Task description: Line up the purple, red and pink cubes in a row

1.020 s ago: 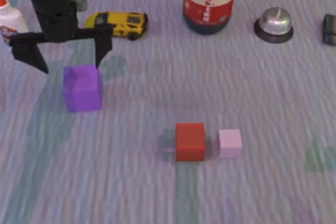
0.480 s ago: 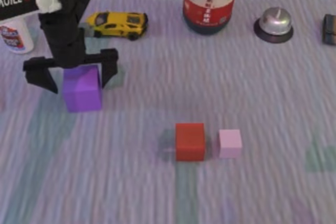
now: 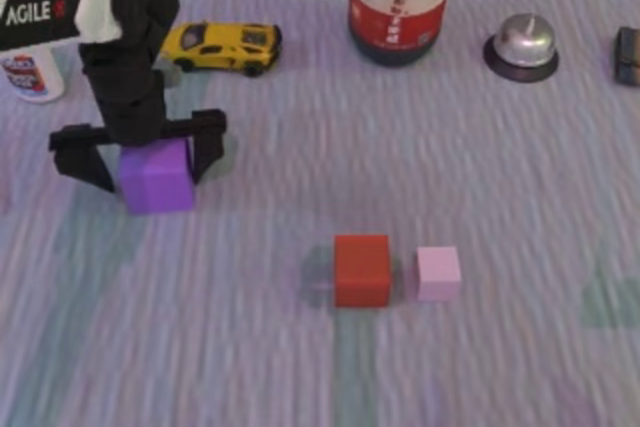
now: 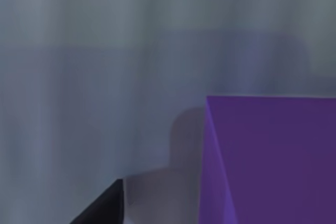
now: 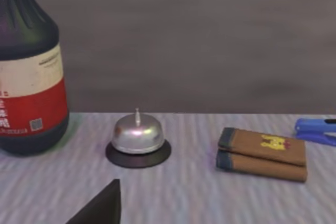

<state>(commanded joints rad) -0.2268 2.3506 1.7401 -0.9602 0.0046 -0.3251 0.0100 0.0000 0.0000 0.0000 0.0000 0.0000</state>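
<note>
The purple cube (image 3: pixel 157 179) rests at the table's left. My left gripper (image 3: pixel 143 150) is open and lowered over it, one black finger on each side of the cube, apart from its faces. The left wrist view shows the purple cube (image 4: pixel 273 161) close up beside one fingertip (image 4: pixel 107 205). Near the table's middle the red cube (image 3: pixel 361 269) sits with the pink cube (image 3: pixel 438 273) just to its right, a small gap between them. My right gripper (image 5: pixel 149 211) is outside the top view; its wrist view shows one fingertip (image 5: pixel 102 205) set wide, so it is open and holds nothing.
Along the far edge stand a glue bottle (image 3: pixel 28 72), a yellow toy car (image 3: pixel 222 46), a dark bottle with a red label (image 3: pixel 400 2), a silver bell (image 3: pixel 521 44) and a brown pouch (image 3: pixel 628 55). A blue stapler (image 5: pixel 316 129) lies beyond the pouch.
My left gripper has come forward and down from behind the purple cube, so its open fingers now straddle it. The cubes have not moved.
</note>
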